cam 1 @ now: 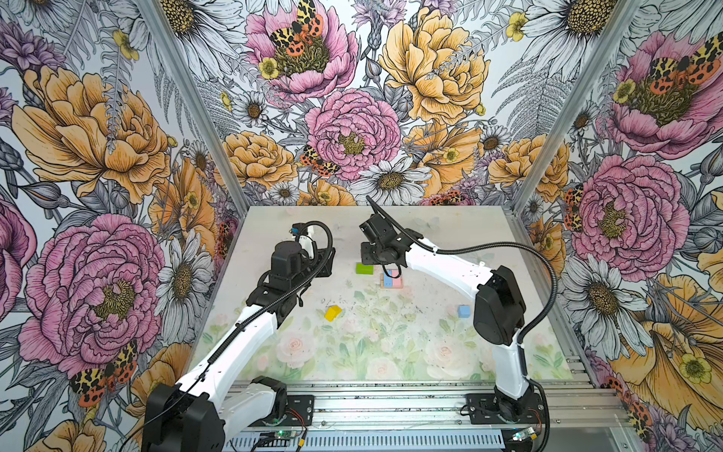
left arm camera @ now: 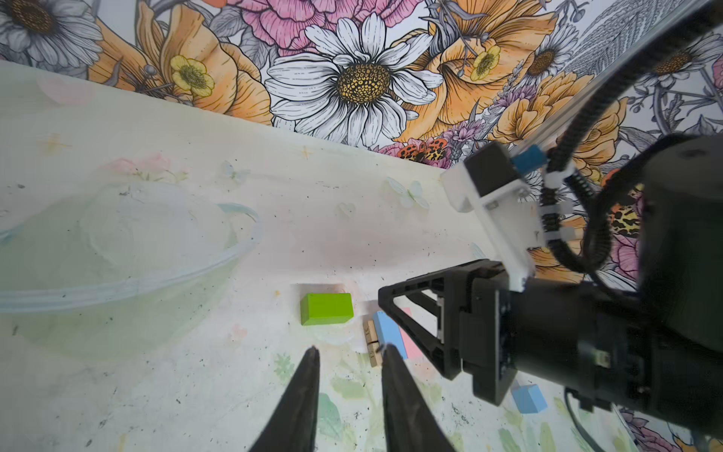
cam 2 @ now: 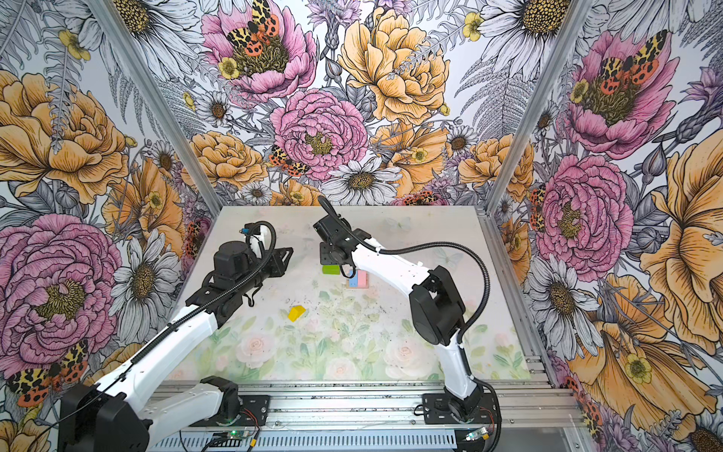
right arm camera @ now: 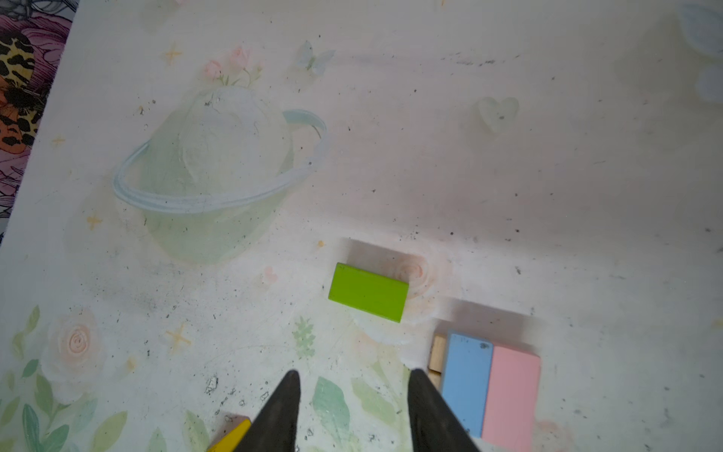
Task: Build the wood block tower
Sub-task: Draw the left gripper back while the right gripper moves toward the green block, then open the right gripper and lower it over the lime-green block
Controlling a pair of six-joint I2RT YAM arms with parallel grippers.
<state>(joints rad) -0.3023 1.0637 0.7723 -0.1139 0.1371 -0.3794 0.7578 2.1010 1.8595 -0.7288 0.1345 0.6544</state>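
The tower is two tan planks (right arm camera: 437, 354) carrying a light blue brick (right arm camera: 465, 381) and a pink brick (right arm camera: 510, 395) side by side, seen in both top views at mid-table (cam 1: 392, 280). A green brick (cam 1: 364, 268) lies flat just left of it. A yellow roof piece (cam 1: 333, 313) and a blue cube (cam 1: 464, 311) lie nearer the front. My right gripper (right arm camera: 354, 373) hovers open and empty beside the blue brick. My left gripper (left arm camera: 350, 350) is open more narrowly, empty, left of the green brick (left arm camera: 326, 309).
The mat (cam 1: 352, 352) is printed with faint flowers and a ringed planet. Flowered walls close in the back and both sides. An aluminium rail (cam 1: 391, 403) with the arm bases runs along the front edge. The right forearm (cam 1: 442, 270) passes close behind the tower.
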